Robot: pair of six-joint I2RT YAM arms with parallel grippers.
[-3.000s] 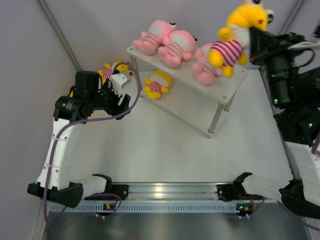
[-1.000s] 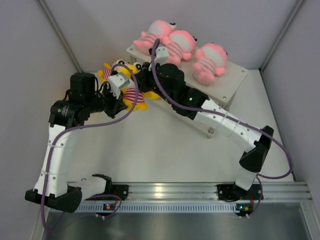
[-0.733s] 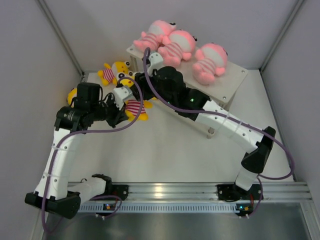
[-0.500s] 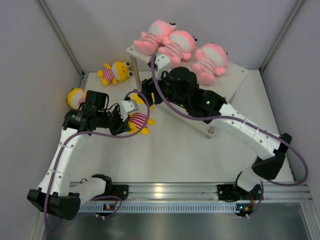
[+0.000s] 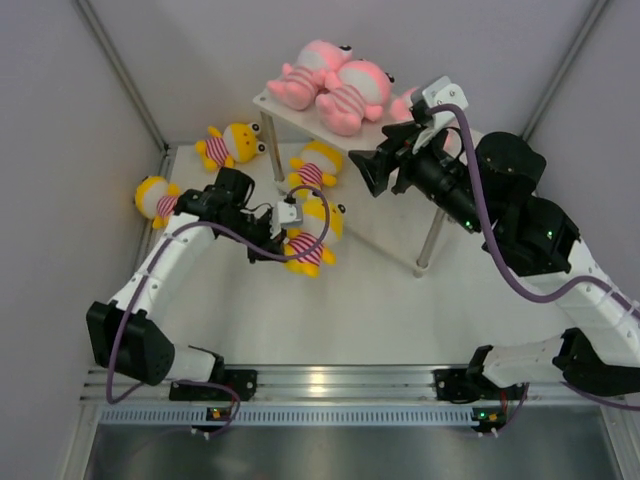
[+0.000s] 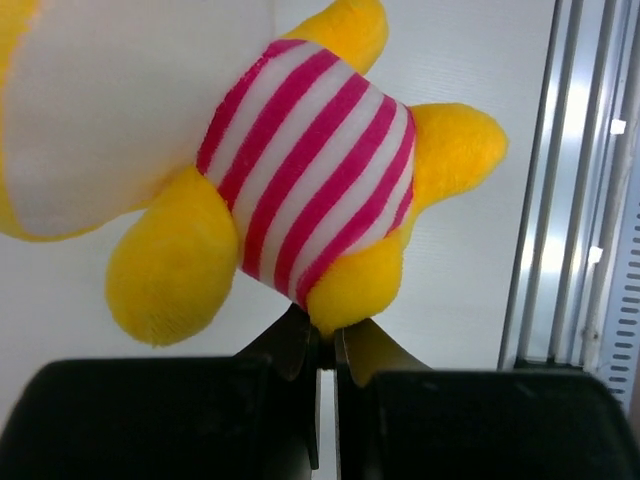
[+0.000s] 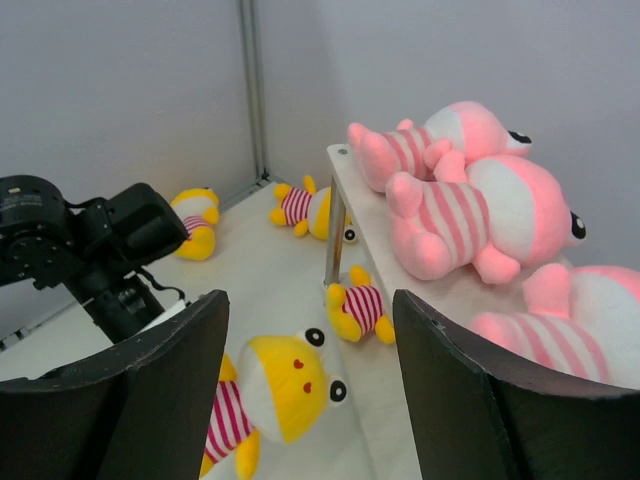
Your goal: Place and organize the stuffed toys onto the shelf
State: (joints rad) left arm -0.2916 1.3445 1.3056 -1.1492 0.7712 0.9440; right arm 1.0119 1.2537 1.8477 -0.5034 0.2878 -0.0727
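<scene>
Yellow plush toy (image 6: 320, 190), pink-white striped shirt, stubby limbs; one foot clenched in left pincer (image 6: 327, 345); right pincer (image 7: 308, 312) released

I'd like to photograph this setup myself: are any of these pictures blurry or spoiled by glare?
Top view: sharp, evenly lit, a bright glint on the metal rail. Left wrist view: the held yellow toy fills the frame, its white part washed out. Right wrist view: the dark fingers look soft, the pink toys crisp.

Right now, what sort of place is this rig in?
Probably an enclosed lab test cell: plain grey wall panels on three sides, an aluminium mounting rail, and pink stuffed toys on a white shelf as props.
</scene>
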